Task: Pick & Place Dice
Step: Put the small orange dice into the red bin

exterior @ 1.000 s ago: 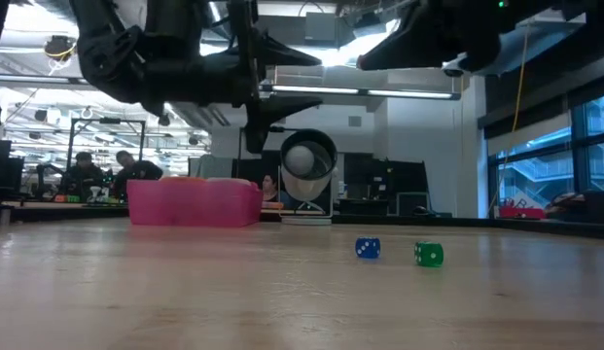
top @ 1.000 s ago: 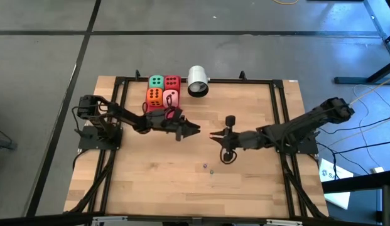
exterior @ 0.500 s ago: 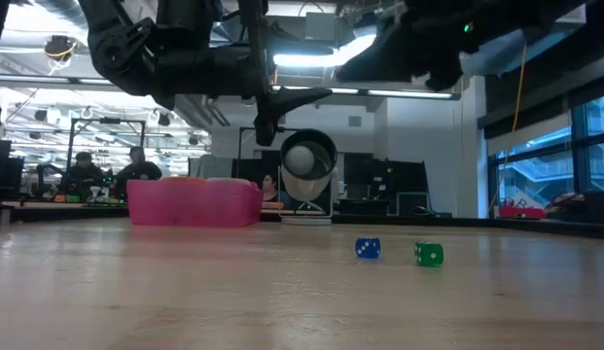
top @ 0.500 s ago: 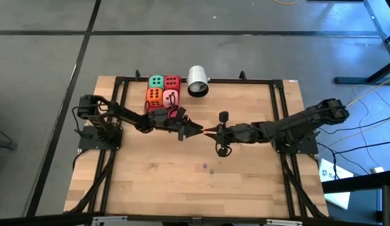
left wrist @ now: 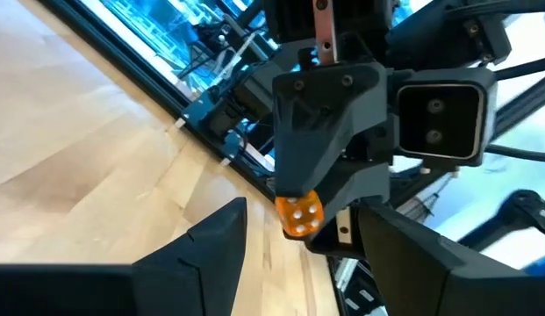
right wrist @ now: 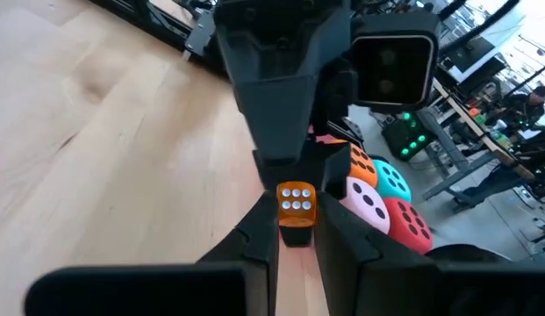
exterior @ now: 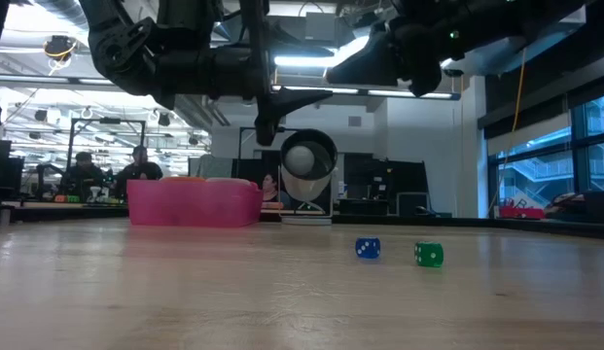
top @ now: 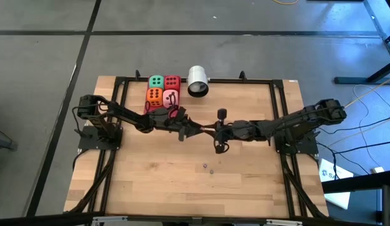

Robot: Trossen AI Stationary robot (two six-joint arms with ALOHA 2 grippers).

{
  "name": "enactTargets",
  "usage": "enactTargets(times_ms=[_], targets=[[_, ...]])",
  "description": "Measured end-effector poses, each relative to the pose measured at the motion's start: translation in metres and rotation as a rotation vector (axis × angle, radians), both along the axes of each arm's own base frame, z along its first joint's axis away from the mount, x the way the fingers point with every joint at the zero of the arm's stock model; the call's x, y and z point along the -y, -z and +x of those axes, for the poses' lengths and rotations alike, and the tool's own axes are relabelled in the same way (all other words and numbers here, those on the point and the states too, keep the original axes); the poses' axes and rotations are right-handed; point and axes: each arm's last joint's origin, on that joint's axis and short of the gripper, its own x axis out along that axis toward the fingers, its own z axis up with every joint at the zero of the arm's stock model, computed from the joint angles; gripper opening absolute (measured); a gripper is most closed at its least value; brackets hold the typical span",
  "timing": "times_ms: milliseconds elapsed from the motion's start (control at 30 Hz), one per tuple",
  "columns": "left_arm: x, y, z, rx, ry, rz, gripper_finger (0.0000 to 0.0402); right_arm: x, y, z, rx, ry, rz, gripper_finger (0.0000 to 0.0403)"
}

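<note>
Right gripper (right wrist: pixel 296 230) mid-frame, jaws clenched on small orange die with white pips (right wrist: pixel 297 203), offering it for handover; left gripper (left wrist: pixel 298 254) jaws spread around it, not yet closed.

In the low view both arms are cut off by the top edge. Two tiny dice (top: pixel 207 167) are too small in the high view for pips to be read. The pink die (right wrist: pixel 367 201) is partly hidden behind the left claw (right wrist: pixel 294 180).
</note>
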Motion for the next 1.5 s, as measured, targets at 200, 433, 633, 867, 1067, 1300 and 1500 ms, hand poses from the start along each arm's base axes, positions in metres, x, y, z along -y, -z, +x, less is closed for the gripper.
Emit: enactTargets(times_ms=[200, 433, 633, 867, 1067, 1300, 1500], targets=[[0.000, 0.001, 0.000, -0.007, -0.012, -0.001, 0.0212, 0.002, 0.000, 0.001, -0.001, -0.007, 0.006, 0.0052], [-0.001, 0.001, 0.000, -0.007, -0.025, -0.001, 0.0211, 0.002, 0.001, 0.001, -0.005, -0.007, 0.005, 0.0052], [-0.001, 0.001, 0.000, -0.006, -0.029, 0.001, 0.0211, 0.002, 0.001, 0.001, -0.005, -0.030, 0.012, 0.0052], [-0.001, 0.000, 0.001, -0.009, -0.041, 0.011, 0.0211, 0.004, 0.001, 0.001, -0.005, -0.025, 0.013, 0.0052], [0.001, -0.006, 0.010, -0.039, -0.025, 0.055, 0.0200, 0.005, 0.001, 0.002, -0.005, -0.021, 0.013, 0.0052], [0.001, -0.008, 0.012, -0.045, -0.024, 0.066, 0.0169, 0.005, 0.002, 0.001, -0.010, -0.019, 0.013, 0.0052], [0.001, -0.007, 0.012, -0.051, -0.023, 0.066, 0.0147, 0.005, 0.002, 0.001, -0.013, -0.010, 0.009, 0.0052]])
